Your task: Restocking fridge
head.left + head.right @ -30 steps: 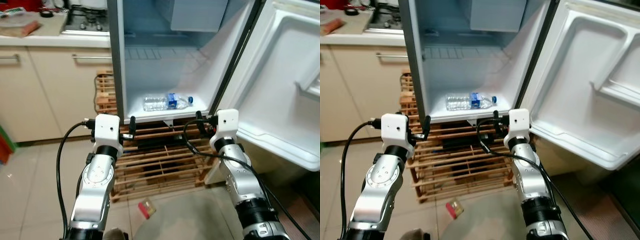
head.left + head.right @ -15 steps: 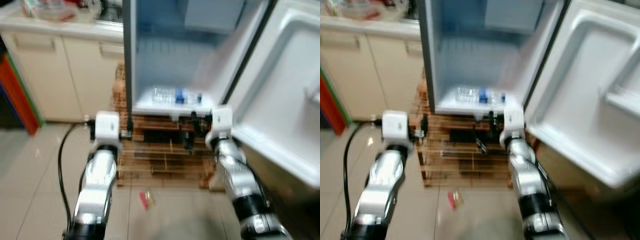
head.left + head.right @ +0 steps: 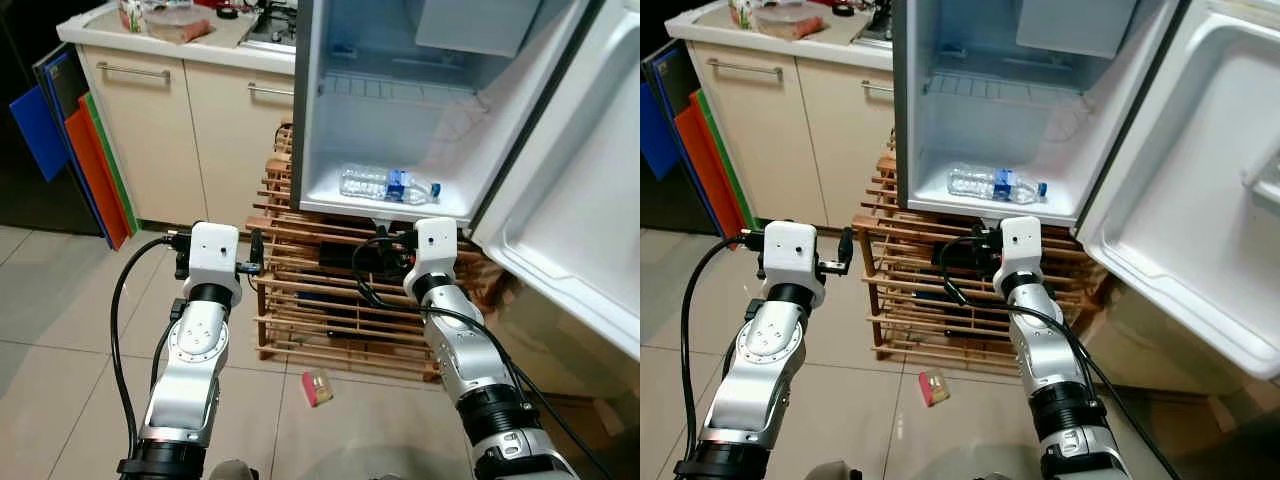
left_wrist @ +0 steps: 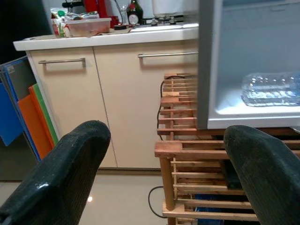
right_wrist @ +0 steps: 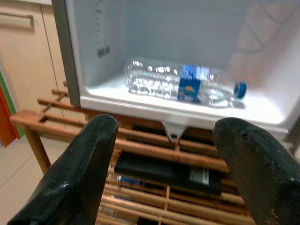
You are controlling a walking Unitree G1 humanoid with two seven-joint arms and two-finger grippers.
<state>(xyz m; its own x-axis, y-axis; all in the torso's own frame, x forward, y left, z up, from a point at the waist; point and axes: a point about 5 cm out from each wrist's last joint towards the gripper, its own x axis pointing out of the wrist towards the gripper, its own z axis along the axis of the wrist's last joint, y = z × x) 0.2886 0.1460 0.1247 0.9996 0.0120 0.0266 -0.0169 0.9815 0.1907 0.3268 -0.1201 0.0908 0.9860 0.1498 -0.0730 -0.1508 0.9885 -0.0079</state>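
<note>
On the fridge (image 3: 320, 130) floor, a water bottle (image 3: 387, 185) is seen lying on its side, door swung wide. Both the left gripper (image 4: 164, 183) and right gripper (image 5: 164, 164) are held out front of the wooden rack (image 3: 330, 300), fingers spread wide, nothing gripped.

Left end effector (image 4: 161, 173) and right end effector (image 5: 171, 173) agape, empty

Bright, sharp frames; fridge interior glows bluish.
</note>
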